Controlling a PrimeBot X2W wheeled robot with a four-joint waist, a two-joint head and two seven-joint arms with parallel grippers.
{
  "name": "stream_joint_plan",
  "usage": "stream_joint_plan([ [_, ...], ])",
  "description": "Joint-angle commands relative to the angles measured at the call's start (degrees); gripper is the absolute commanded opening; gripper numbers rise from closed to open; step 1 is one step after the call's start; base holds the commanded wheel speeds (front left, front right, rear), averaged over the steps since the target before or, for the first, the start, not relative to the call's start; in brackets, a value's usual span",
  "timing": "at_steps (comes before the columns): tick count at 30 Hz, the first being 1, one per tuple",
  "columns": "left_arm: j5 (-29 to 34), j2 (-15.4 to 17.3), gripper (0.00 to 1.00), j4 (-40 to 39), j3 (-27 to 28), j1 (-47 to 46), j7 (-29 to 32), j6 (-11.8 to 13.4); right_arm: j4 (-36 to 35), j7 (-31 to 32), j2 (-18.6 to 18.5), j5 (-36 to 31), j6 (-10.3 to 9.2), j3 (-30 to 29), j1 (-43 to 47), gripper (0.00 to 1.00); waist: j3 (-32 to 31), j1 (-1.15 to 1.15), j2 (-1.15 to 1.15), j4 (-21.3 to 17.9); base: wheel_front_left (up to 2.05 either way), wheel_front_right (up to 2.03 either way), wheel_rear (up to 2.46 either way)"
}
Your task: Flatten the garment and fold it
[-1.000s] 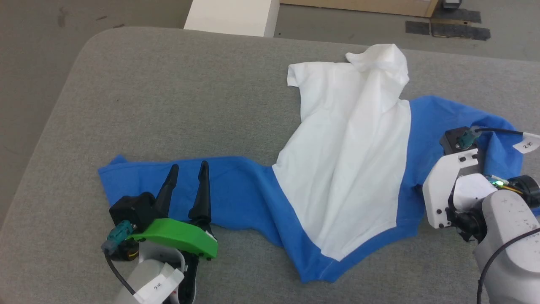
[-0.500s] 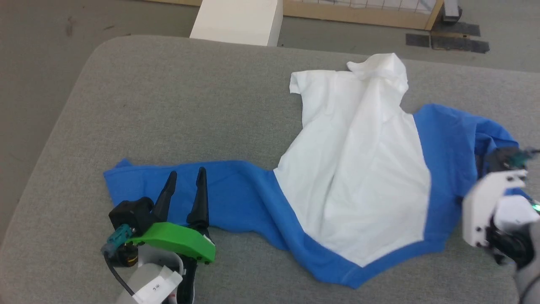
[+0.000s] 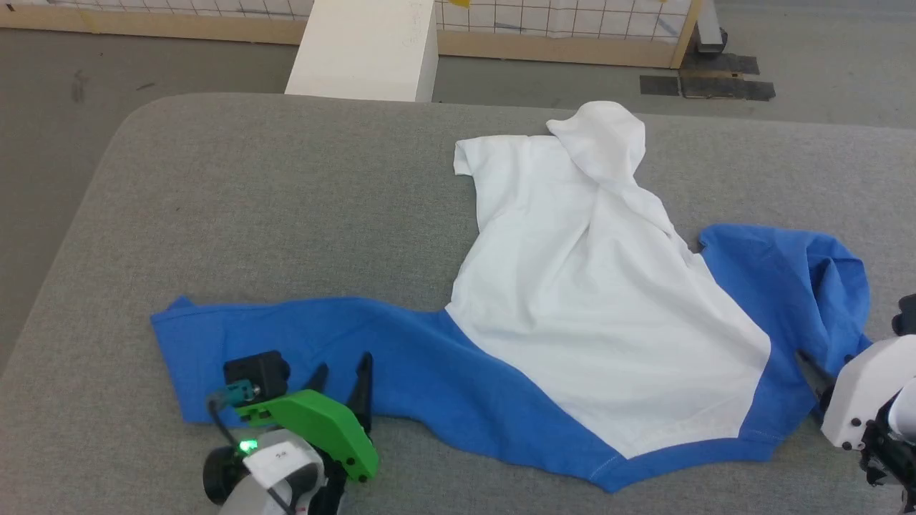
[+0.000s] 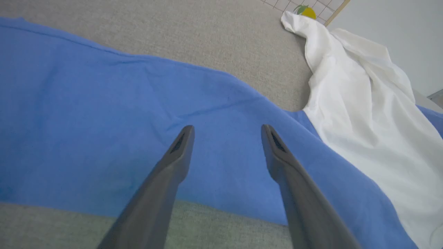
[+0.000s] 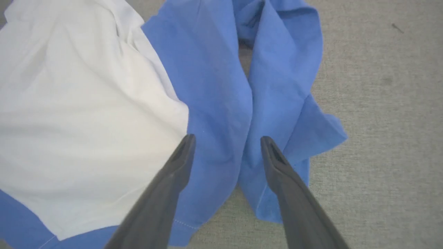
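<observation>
The grey padded surface [image 3: 236,200] is carrying the garment [image 3: 594,307], which is lying across the middle and right, its white body reaching toward the far edge and its blue band running along the near edge. The head camera has tilted since a second ago, so everything is sitting differently in that view, and that shift is no move of the cloth.

What is really changing is the right side. The white body is now spreading further toward the surface's right edge, its near right corner drawn out broad, while the ridge down its middle is flattening only partly. The right sleeve [image 3: 801,286] is still lying bunched and doubled on itself near the right edge. The left sleeve [image 3: 286,336] is lying stretched toward the near left corner, much as before.

The right gripper [image 5: 227,137] is hovering over the bunched sleeve with its jaws standing apart, holding nothing — seemingly letting go after a pull. The left gripper [image 3: 344,363] is drawing back toward the near edge, jaws apart over the left sleeve.

Flattening is looking unfinished — the right sleeve is probably needing the next tug.
</observation>
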Motion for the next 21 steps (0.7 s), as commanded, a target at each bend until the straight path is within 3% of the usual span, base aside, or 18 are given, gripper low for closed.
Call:
stream_joint_plan([
  [1,-1.0,-0.2,1.00,-0.8,-0.5,1.2,3.2,1.2,-0.7,-0.9,0.4,-0.6,-0.09,-0.5,0.7,1.00,-0.1,0.00,0.00,0.0,0.00,0.00,0.00],
  [4,-2.6,-0.1,1.00,-3.3,-2.7,2.3,13.5,4.0,-1.3,-1.5,1.3,-1.3,-0.09,-1.0,1.1,1.00,-0.3,0.00,0.00,0.1,0.00,0.00,0.00],
  [8,-4.1,-0.4,1.00,-6.7,-5.5,3.0,22.6,6.0,-1.6,-1.9,2.3,-2.1,-0.09,-1.2,1.4,1.00,-0.2,0.00,0.00,0.1,0.00,0.00,0.00],
  [14,-3.6,-1.3,1.00,-7.7,-9.5,2.5,29.0,7.9,-2.0,-2.1,3.2,-2.6,-0.09,-0.6,1.0,1.00,0.6,0.00,0.00,-0.6,0.00,0.00,0.00],
  [21,-2.7,-2.5,1.00,-5.1,-11.2,0.3,29.2,8.3,-1.8,-2.7,3.1,-2.5,-0.09,-0.4,0.8,1.00,1.4,0.00,0.00,-1.2,0.00,0.00,0.00],
])
